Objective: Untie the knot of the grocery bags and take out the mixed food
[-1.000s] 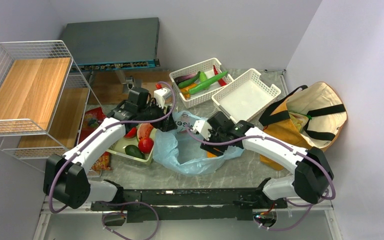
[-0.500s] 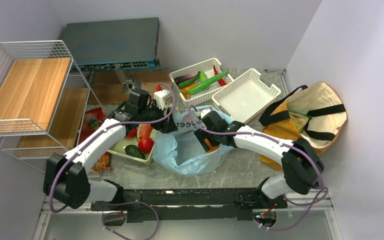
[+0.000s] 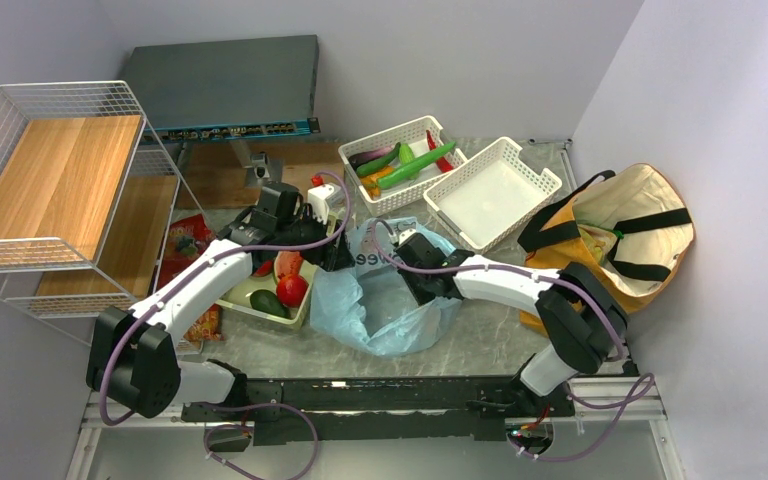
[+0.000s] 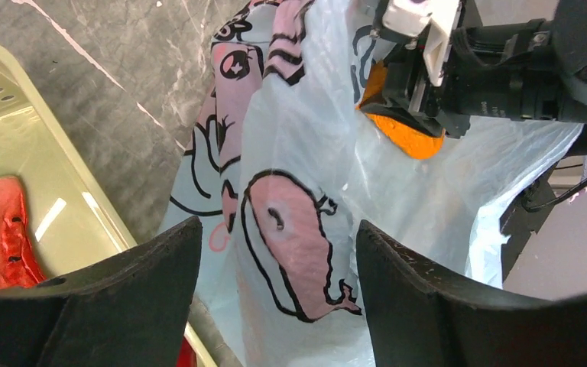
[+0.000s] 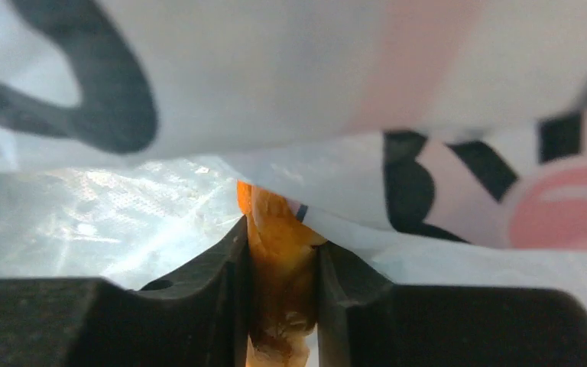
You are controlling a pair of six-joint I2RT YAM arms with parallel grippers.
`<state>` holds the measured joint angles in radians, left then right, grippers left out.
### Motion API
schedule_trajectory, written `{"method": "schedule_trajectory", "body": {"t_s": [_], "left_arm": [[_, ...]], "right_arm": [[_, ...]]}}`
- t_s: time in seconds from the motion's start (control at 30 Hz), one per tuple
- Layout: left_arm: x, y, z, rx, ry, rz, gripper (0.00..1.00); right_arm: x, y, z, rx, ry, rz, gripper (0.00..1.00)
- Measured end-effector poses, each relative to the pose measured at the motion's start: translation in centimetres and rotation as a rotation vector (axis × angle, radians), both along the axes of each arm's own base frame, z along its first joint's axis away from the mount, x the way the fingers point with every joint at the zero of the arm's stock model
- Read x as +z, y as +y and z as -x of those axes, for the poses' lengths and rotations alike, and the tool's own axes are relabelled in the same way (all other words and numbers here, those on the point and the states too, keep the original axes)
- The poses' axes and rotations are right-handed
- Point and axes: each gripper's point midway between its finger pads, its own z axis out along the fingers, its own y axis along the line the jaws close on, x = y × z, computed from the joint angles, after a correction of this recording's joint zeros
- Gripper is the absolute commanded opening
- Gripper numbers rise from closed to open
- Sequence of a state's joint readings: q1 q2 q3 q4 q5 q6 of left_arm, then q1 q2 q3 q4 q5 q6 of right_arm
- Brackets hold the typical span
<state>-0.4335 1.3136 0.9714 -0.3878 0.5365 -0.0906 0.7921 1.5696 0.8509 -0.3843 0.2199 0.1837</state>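
Carrot (image 5: pixel 279 279) pinched in right end effector (image 5: pixel 281 241), inside blue bag (image 4: pixel 294 145); left end effector (image 4: pixel 277 229) wide open, holding nothing. Withdraw slowly so bag doesn't snag.

1. Plastic bag (image 3: pixel 385 310): thin, crinkly, light-blue, with black and pink whale print. It lies slumped with its mouth open. 1 fold stands between the spread jaws of the left gripper (image 4: pixel 275 252), and the right gripper (image 5: pixel 281 248) reaches inside.
2. Carrot (image 5: pixel 279 306): orange, inside the plastic bag, pinched between the right gripper's jaws.
3. Canvas tote (image 3: pixel 640 200): mustard-brown, cream lining, black straps. Its mouth gapes, well to the right of the right gripper.
4. Watermelon slice (image 3: pixel 288 265), red apple (image 3: pixel 291 290), avocado (image 3: pixel 268 303): grouped just left of the left gripper.
5. Cucumber (image 3: pixel 415 165): long, green, well beyond both grippers.
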Motion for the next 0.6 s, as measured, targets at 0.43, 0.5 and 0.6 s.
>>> {"method": "schedule_trajectory", "body": {"t_s": [0.43,0.5,0.6], "left_arm": [[0.0,-0.2,-0.2,0.000,-0.006,0.003,0.42],[0.1,-0.3,-0.4,-0.002,-0.014,0.008,0.32],[0.8,-0.7,-0.9,-0.006,-0.045,0.034,0.13]], "right_arm": [[10.9,3.5,2.8,0.299,-0.134,-0.366,0.00],[11.8,4.0,3.6,0.384,-0.142,-0.392,0.00],[10.6,4.0,4.9,0.484,-0.080,-0.367,0.00]]}}
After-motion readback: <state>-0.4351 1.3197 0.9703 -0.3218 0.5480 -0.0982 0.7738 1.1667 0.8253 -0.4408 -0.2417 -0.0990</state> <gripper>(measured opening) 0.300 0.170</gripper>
